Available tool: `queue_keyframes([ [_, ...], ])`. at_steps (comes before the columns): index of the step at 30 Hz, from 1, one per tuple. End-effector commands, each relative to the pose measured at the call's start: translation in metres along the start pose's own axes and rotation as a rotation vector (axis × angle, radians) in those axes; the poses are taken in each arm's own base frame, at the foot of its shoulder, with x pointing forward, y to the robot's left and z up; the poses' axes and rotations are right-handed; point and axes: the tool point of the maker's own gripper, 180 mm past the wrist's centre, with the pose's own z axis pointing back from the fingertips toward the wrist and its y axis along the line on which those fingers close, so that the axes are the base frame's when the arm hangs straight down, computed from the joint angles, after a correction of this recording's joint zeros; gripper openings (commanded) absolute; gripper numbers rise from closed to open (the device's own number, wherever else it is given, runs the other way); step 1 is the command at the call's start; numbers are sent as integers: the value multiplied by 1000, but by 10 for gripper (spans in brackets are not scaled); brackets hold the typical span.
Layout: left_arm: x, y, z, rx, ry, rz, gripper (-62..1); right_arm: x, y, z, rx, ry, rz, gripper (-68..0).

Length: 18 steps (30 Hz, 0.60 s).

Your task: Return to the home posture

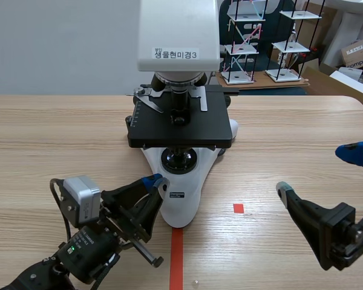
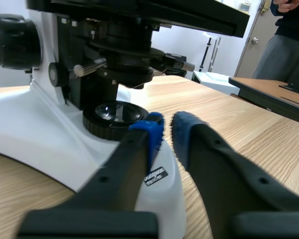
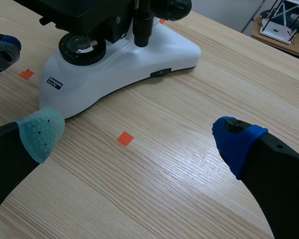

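- Microscope point(image 1: 180, 130) head runs past the scene view's edge, so its eyepieces are cut off. Both wrist views catch the dark stage underside, the round lamp lens and the white base.
- Left gripper point(image 1: 152, 180) has one blue pad showing in the scene view; the other is grey, right beside it.
- In its wrist view the left gripper point(image 2: 167, 132) has its pads nearly together with nothing between them, and the near parts of the fingers are blurred.
- The microscope base lies just ahead of and under those tips; whether they touch it cannot be told.
- Right gripper point(image 1: 317, 170) stands wide apart, holding nothing, and its arm is mostly out of view.
- Seen from its wrist, the right gripper point(image 3: 139, 137) has one grey-green and one blue pad, with the white base ahead.
- A small orange-red tape square point(image 3: 124, 138) sits on the wooden desk point(image 1: 60, 139) between its fingers.
- A person point(image 2: 289, 45), cut off just above the waist, stands far beyond the left gripper.
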Motion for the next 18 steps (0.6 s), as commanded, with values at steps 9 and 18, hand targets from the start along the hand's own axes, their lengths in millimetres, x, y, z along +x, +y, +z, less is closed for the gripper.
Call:
queue_keyframes([
  [9, 11, 11, 27, -38, 84, -77, -318, 8, -3, 0, -4, -26, 11, -8],
  [18, 38, 11, 54, -59, 197, -159, -86, 8, -3, 0, -4, -25, 11, -8],
])
